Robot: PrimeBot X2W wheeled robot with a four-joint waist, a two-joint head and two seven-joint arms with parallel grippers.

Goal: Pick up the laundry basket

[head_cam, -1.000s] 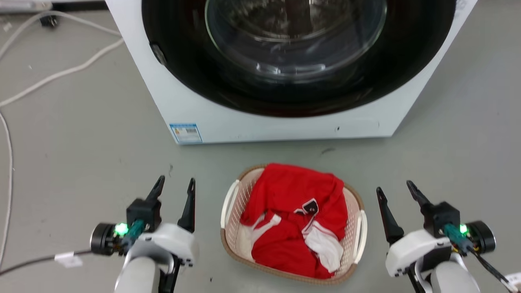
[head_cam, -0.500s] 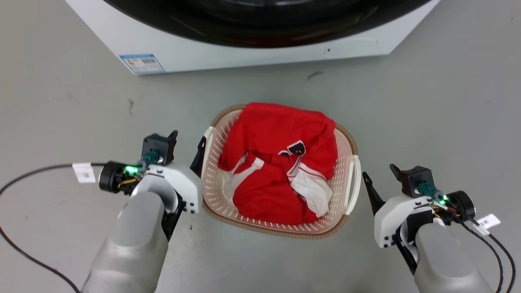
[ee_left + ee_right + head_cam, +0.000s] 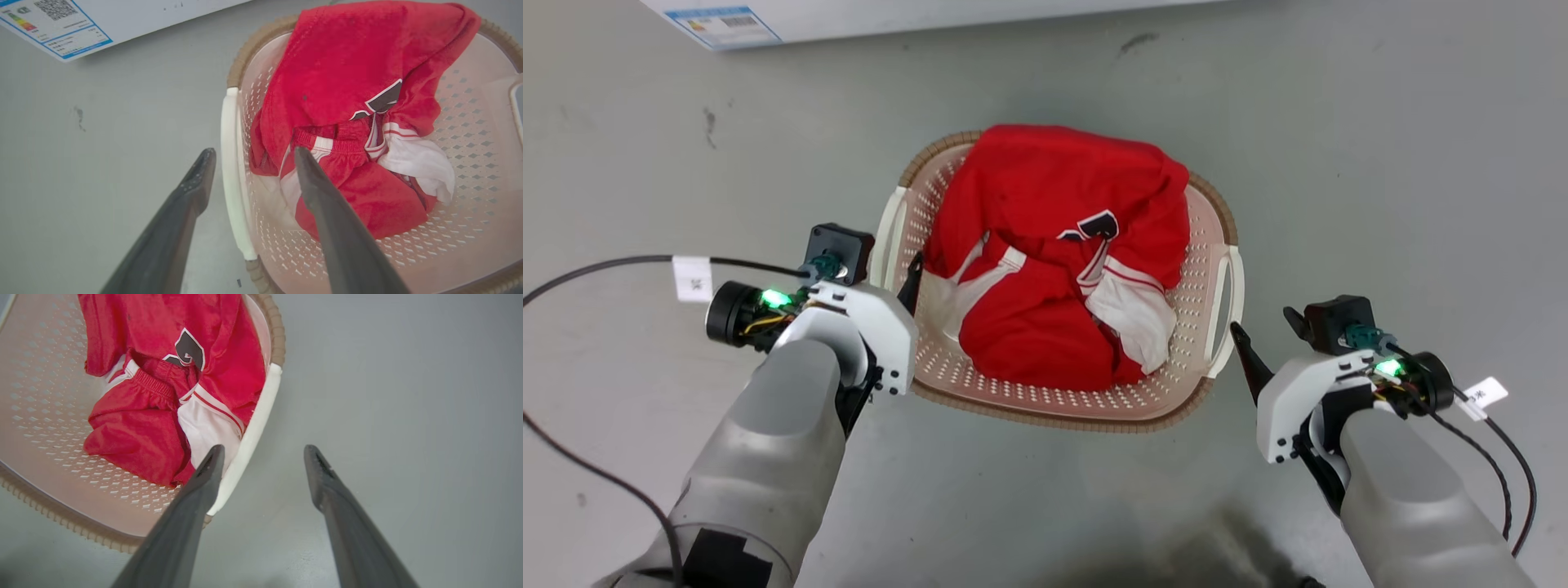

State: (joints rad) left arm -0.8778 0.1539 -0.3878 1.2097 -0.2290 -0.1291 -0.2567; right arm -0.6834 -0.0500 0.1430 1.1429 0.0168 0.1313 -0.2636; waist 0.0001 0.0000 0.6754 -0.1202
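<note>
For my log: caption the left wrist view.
Open left gripper with a finger on each side of the white handle of the laundry basket, red and white clothes inside.

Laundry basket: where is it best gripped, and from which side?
Take the laundry basket by its white side handles, left gripper on the left handle, right gripper on the right handle, descending from above at each side. Each handle is a narrow bar along the rim, so open jaws can straddle it; the left jaws do, one finger inside, one outside.
</note>
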